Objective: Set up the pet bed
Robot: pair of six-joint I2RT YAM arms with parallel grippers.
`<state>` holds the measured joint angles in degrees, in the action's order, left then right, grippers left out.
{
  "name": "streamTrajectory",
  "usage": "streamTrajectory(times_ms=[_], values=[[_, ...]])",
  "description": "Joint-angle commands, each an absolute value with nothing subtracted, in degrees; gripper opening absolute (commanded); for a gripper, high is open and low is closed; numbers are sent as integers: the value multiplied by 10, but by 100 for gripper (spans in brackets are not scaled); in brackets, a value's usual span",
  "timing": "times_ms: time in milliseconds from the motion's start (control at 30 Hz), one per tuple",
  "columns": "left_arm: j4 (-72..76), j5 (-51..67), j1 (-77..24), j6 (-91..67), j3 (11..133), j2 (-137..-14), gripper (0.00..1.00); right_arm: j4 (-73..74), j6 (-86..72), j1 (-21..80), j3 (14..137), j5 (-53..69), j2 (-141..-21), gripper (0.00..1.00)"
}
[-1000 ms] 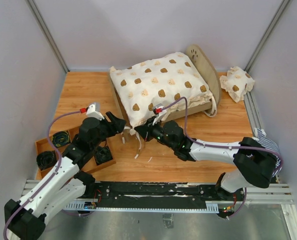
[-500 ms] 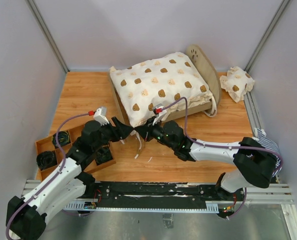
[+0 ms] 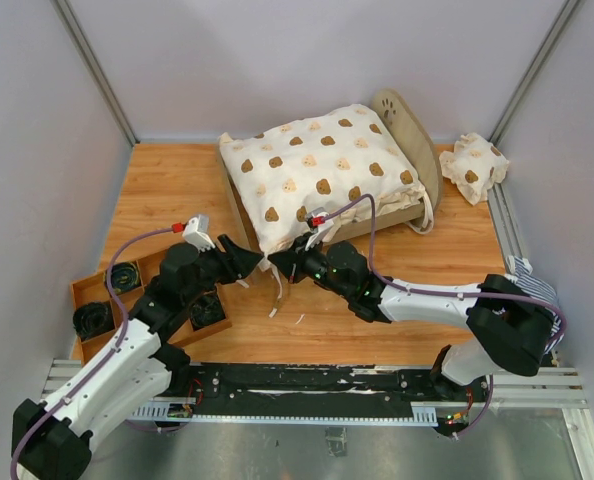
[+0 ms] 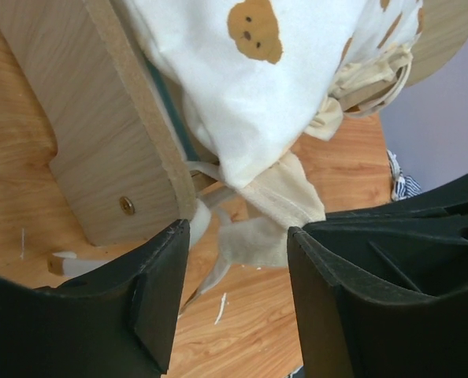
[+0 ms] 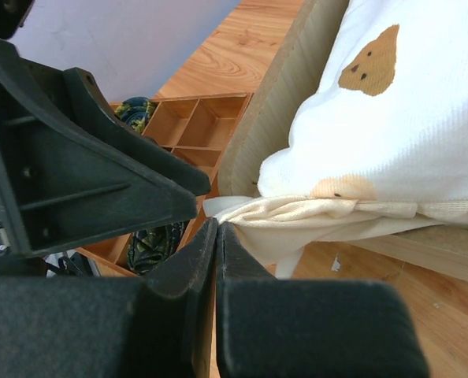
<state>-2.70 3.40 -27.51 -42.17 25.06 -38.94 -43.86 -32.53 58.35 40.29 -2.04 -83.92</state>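
Cover (image 3: 317, 170) corner pinched at pet bed (image 3: 409, 128) footboard (image 4: 100, 142)

The bed stands toward the desk's (image 3: 177, 180) far side. The right tool (image 3: 280, 262) is clenched on the ruffled corner. The left tool (image 3: 258, 262) is released, its fingers apart just beside that corner.

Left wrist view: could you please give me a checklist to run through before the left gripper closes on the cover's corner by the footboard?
1. The left gripper is open: ok, its jaws stand apart.
2. A corner of the cover lies between those jaws: ok, its ruffle hangs in the gap.
3. The right gripper is shut on the cover: ok, fabric runs into its closed tips.
4. The left fingers are clear of the footboard: cannot tell, they sit very close.
5. The grippers are clear of each other: cannot tell, they nearly meet in the top view.
6. The cover is spread over the pet bed: ok.
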Motion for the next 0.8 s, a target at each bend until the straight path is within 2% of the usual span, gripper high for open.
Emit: streamTrajectory(times_ms=[0,100,300,600,667,767], values=[[-31,16,-272,-417,252,-397,51,-488,-353,581,416,9,-825,0],[-38,38,-272,-435,241,-388,48,-492,-370,581,427,19,-828,0],[-63,42,-272,-461,249,-327,56,-553,-437,586,441,24,-867,0],[-75,53,-272,-435,268,-324,57,-521,-409,589,465,7,-895,1],[-75,57,-272,-430,271,-337,57,-488,-377,589,445,-6,-880,11],[-73,55,-272,-423,279,-359,56,-398,-314,588,431,-45,-835,34]])
